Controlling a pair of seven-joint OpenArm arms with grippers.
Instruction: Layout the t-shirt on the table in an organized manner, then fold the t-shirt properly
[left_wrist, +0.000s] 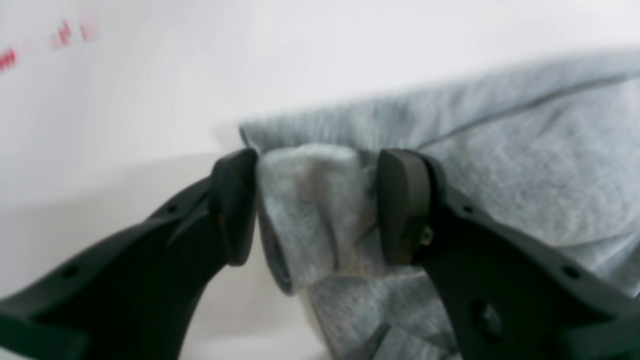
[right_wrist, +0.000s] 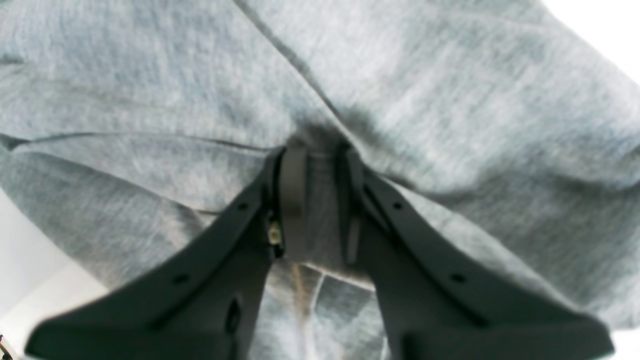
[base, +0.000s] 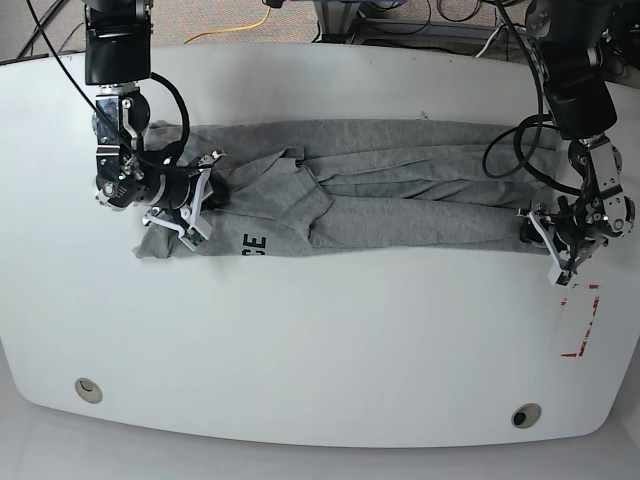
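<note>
Base view alone shows black lettering (base: 252, 242) on the t-shirt (base: 400, 190).

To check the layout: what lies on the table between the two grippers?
In the base view, only the t-shirt stretches from the right gripper to the left gripper.

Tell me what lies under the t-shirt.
Only the white table shows around the t-shirt, which lies on it as a long folded band. Each gripper, left and right, pinches one end. Anything beneath the cloth is covered.
</note>
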